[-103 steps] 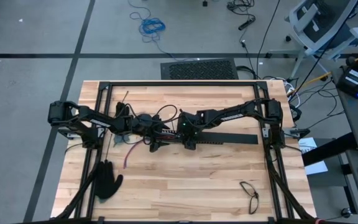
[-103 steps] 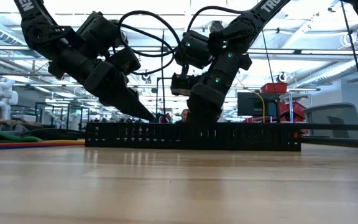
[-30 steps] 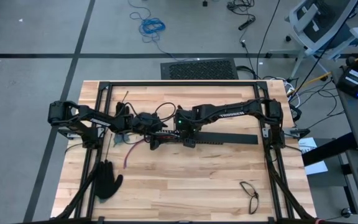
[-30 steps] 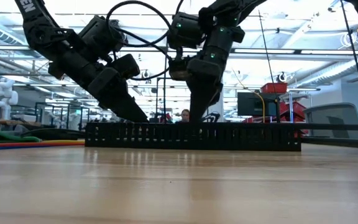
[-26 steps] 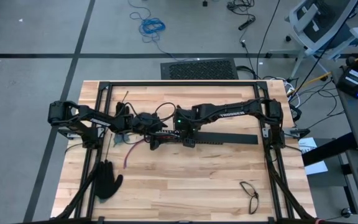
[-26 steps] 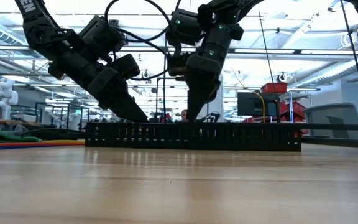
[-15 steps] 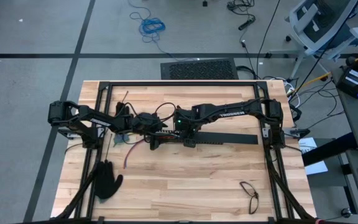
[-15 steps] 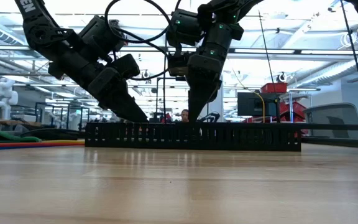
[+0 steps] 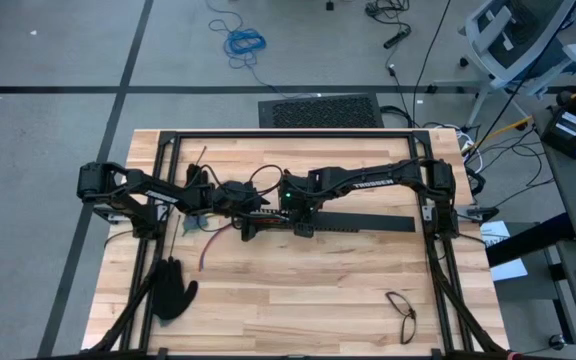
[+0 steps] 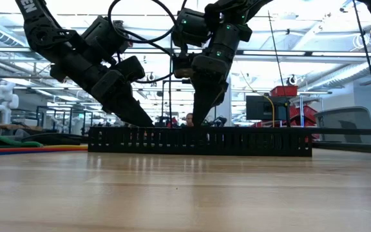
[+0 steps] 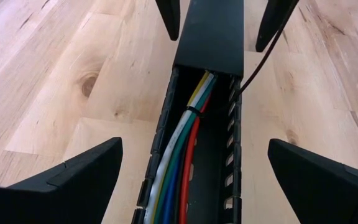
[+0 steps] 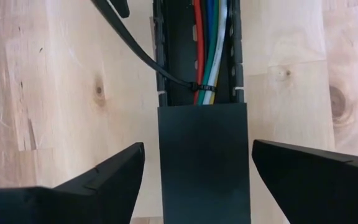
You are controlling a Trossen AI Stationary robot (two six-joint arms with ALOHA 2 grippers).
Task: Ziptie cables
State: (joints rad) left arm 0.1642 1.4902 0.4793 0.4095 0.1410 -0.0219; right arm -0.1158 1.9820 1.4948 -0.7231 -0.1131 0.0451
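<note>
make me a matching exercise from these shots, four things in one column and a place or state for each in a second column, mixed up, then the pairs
Things:
1. cables
2. ziptie
3. black glove
4. eyeglasses

Places or states:
A. near the table's front right corner
B. looped around the wire bundle, tail sticking out over the channel wall
C. lying lengthwise inside the open slotted channel
D. on the wood near the table's front left, beside the frame rail

Pairs: 1-C, 2-B, 3-D, 4-A
</note>
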